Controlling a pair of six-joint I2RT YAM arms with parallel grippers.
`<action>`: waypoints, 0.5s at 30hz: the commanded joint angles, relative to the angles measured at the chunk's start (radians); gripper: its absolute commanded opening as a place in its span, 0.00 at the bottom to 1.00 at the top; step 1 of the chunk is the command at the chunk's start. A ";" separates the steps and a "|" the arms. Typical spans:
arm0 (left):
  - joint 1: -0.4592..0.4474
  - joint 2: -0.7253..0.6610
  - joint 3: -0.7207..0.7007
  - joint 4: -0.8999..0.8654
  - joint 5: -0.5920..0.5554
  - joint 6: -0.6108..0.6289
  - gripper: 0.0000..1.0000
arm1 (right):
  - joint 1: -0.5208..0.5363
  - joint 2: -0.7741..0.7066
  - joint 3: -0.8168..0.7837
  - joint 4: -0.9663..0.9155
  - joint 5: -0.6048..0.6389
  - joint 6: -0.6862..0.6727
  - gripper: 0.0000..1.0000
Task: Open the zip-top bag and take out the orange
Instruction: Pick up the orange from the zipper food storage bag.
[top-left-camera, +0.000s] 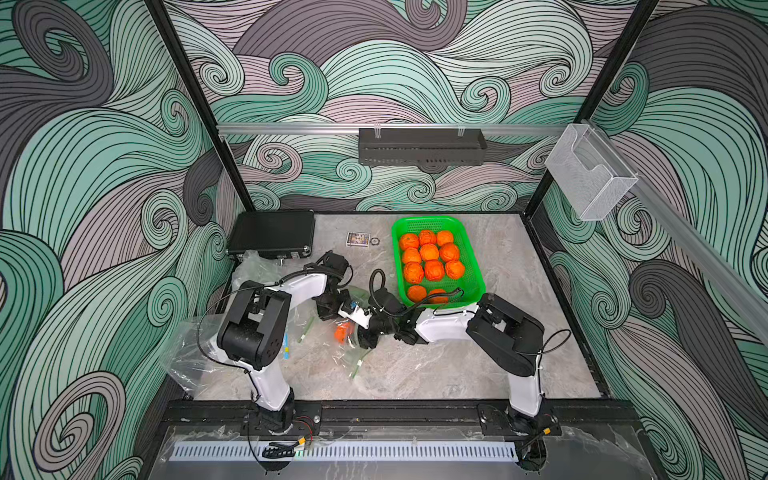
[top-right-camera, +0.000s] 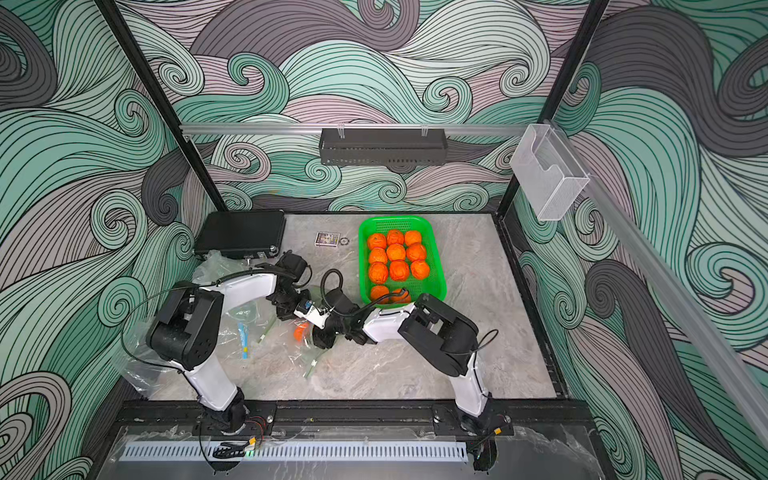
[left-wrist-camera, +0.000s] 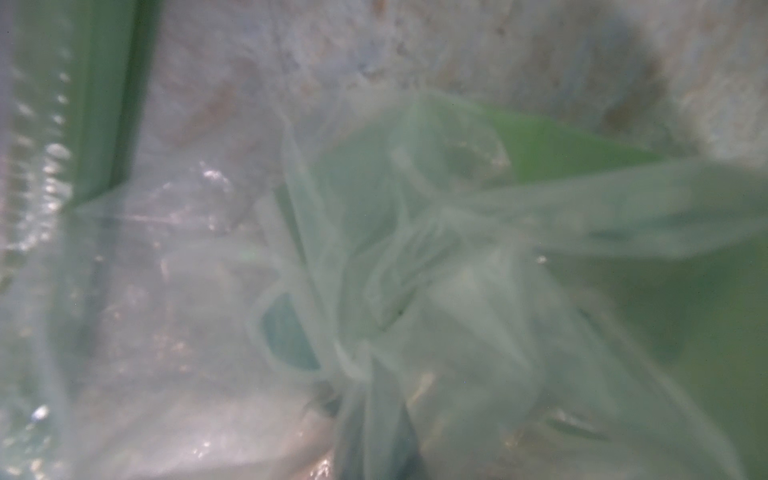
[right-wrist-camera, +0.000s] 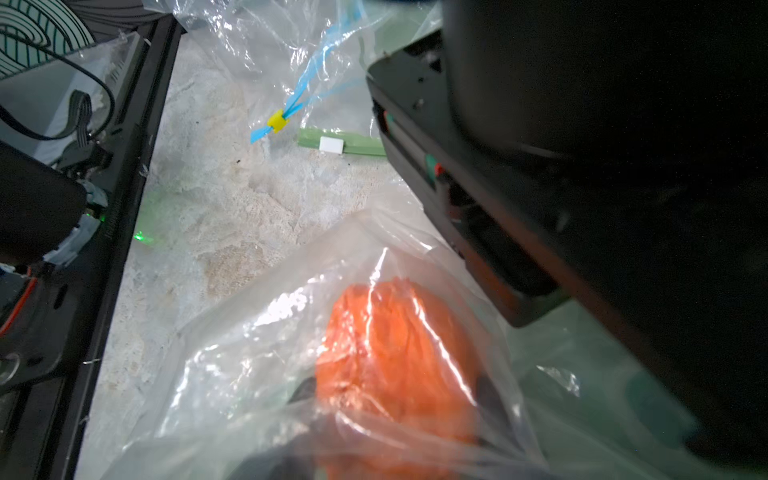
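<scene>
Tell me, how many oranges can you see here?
12. Eleven oranges lie in the basket: three rows of three, plus two at its near end. The last orange is inside the bag, nearer the front. Others may be hidden.

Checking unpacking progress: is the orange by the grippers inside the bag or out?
Inside. In the right wrist view the orange shows through clear, glinting film of the zip-top bag, which covers its visible face.

The left arm (top-left-camera: 305, 286) and right arm (top-left-camera: 440, 324) fold at raised elbows and reach toward the frame's centre. The left gripper (top-left-camera: 326, 309) points down, its jaws closed and pinching the zip-top bag (left-wrist-camera: 415, 270). The right gripper (top-left-camera: 368, 338) angles down-left just beside it; its jaw gap is unclear.
</scene>
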 joint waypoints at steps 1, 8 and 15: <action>0.000 0.073 -0.061 0.010 -0.029 -0.003 0.00 | -0.007 -0.059 -0.037 -0.002 -0.008 0.023 0.49; -0.001 0.068 -0.055 0.007 -0.045 -0.008 0.00 | -0.074 -0.270 -0.218 -0.017 -0.016 0.066 0.45; 0.004 0.049 -0.056 0.001 -0.068 -0.014 0.00 | -0.138 -0.495 -0.314 -0.211 0.023 0.093 0.44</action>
